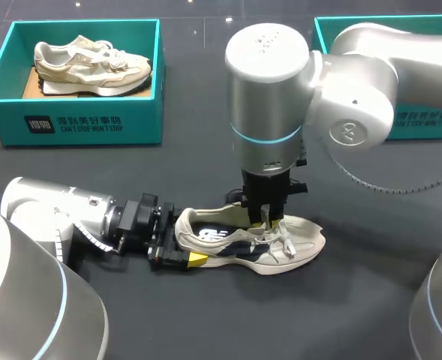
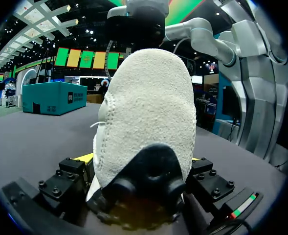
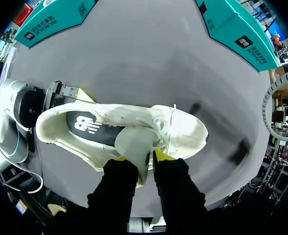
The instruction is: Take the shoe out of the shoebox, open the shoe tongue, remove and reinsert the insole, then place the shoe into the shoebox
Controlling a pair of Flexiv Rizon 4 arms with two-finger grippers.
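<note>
Cream suede shoe (image 1: 247, 244) on dark table (image 1: 205, 322), dark insole (image 1: 213, 234) showing; teal shoebox (image 1: 70, 124) well behind shoe holds second sneaker (image 1: 93, 66); left wrist view: left gripper (image 1: 179, 244) clamped on shoe's heel; right wrist view: right gripper (image 1: 268, 221) pinches tongue (image 3: 134, 147) from above.

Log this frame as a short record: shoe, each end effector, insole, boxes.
shoe: upright on the table, outside both boxes
left end effector: shut on the shoe's heel
right end effector: above, shut on the tongue
insole: in the shoe
left shoebox: holds a second shoe
right shoebox: inside mostly hidden by right arm
</note>
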